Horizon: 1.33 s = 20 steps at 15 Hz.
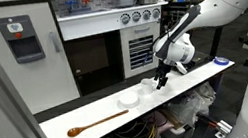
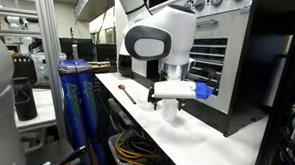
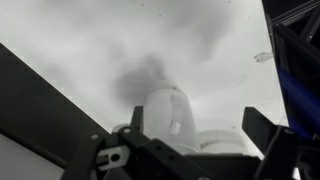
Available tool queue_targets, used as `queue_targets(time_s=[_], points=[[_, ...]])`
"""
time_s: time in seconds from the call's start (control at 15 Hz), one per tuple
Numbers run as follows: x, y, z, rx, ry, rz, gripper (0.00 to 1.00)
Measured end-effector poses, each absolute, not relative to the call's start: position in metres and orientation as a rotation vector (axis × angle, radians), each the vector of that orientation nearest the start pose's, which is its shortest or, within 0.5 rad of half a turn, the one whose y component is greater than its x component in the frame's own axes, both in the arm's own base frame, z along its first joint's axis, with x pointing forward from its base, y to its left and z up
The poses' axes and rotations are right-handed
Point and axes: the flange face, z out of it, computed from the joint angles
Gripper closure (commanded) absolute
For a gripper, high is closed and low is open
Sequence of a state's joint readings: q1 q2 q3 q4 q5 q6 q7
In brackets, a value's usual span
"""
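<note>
We see the gripper point(image 1: 162, 77) wide open just above 1 white cup point(image 3: 166, 112), which stands upright on the counter point(image 1: 60, 120).

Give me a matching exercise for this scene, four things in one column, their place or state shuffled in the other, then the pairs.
1 long brown wooden spoon
2 white round cup
3 small flat blue disc
4 jaws

A open
B at the white table's end on the white robot arm's side
C directly below the jaws
D lying alone toward the table's other end

Pairs: 1-D, 2-C, 3-B, 4-A
</note>
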State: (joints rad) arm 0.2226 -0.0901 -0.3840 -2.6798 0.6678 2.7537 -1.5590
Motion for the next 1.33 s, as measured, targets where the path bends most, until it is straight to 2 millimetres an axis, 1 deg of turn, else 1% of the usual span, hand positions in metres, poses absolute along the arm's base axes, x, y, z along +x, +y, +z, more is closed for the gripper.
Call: queue_targets(time_s=[0.27,0.8,0.87,0.93,1.33], points=[[0.415,-0.09,0.271,-2.771,-1.122,-0.528,0.0],[0.42,-0.095,0.26,-2.8,-1.134,-0.508,0.0],[0.421,-0.095,0.259,-2.801,-1.14,-0.507,0.25],[0.422,-0.095,0.258,-2.802,-1.144,-0.507,0.26],[0.425,-0.093,0.26,-2.791,-1.166,-0.551,0.69]])
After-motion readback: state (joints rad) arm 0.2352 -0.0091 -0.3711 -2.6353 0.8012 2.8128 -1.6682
